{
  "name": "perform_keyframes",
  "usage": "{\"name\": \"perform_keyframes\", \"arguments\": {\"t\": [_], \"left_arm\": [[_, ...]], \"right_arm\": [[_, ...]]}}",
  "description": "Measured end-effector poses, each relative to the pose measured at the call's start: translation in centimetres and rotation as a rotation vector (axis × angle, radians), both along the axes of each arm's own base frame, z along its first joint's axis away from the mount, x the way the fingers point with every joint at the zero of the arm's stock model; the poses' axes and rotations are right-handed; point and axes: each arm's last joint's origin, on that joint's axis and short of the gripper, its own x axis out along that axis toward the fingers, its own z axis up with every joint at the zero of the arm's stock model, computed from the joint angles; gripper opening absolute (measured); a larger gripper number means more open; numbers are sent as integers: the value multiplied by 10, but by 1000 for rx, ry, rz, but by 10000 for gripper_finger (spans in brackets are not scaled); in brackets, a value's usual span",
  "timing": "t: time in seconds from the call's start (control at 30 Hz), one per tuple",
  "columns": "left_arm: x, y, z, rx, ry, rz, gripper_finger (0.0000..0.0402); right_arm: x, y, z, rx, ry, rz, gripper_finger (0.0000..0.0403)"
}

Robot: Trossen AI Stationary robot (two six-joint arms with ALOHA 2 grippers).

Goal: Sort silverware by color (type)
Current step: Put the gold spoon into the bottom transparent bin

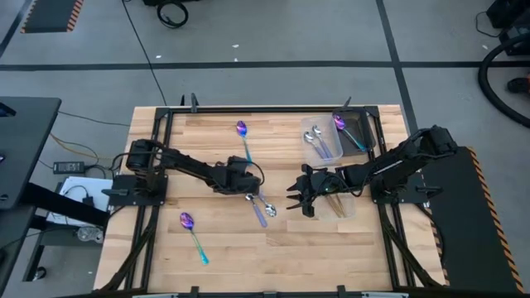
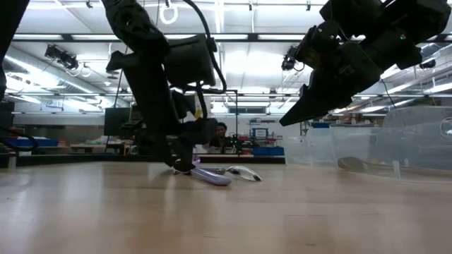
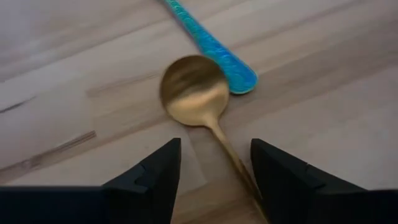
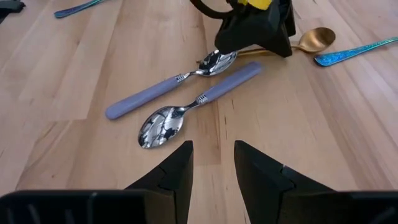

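My left gripper (image 1: 242,180) is low at the table's middle and open. Its fingers stand on either side of the handle of a gold spoon (image 3: 194,90), which lies flat on the wood beside the teal handle end (image 3: 217,53) of a purple-blue spoon (image 1: 243,136). Two silver spoons with lavender handles (image 4: 180,99) lie just near of it (image 1: 262,207). My right gripper (image 1: 300,192) is open and empty, raised above the table (image 2: 311,106) to the right of them. Another purple-blue spoon (image 1: 192,232) lies at the near left.
Plastic containers stand at the right: a clear one with silver spoons (image 1: 321,142), a black one with a purple-blue spoon (image 1: 354,128), and a clear one (image 1: 341,204) by my right gripper. They show in the low view (image 2: 395,144). Bare wood lies along the near edge.
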Motion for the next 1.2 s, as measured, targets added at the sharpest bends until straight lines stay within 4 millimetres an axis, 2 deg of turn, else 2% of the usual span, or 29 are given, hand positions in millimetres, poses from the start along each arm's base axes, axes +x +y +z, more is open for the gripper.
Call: {"name": "perform_keyframes", "arguments": {"t": [0.13, 0.23, 0.57, 0.7, 0.87, 1.1, 1.2], "left_arm": [[0, 2, -3, -17, 11, 8, 183], [0, 3, -4, -40, 27, -8, 155], [-5, 0, -6, -67, 115, -47, 16], [-7, 0, -6, -63, 153, -75, 16], [-11, -2, 3, -79, 170, -126, 13], [-14, -23, 28, 26, 114, -216, 12], [-13, -33, 33, 83, 84, -254, 11]], "right_arm": [[0, 0, 0, 0, -1, 1, 126], [0, 1, 0, 1, -4, 6, 126], [0, 2, 1, -2, -7, 9, 126], [0, 2, 1, -2, -7, 10, 126], [0, 2, 1, -3, -7, 10, 126], [0, 2, 1, 11, -7, 1, 126], [0, 2, 1, 12, -8, -2, 126]]}}
